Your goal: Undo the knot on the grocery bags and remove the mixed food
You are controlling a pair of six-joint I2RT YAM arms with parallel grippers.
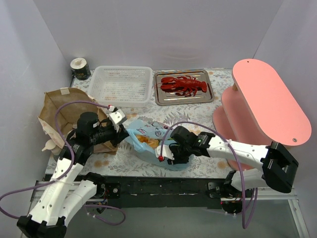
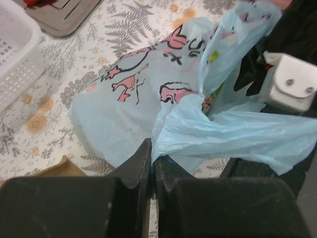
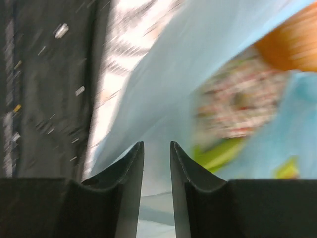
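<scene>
Left fingers [image 2: 134, 171] pinched shut on bunched film of thin light-blue printed plastic bag [image 2: 124, 104]; right fingers [image 3: 130, 173] we see slightly parted against it. Bag lies on floral table [image 1: 198, 116] between arms.

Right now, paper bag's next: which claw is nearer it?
Left. The left claw pinches the blue bag beside the brown paper bag; right claw is across that bag.
</scene>
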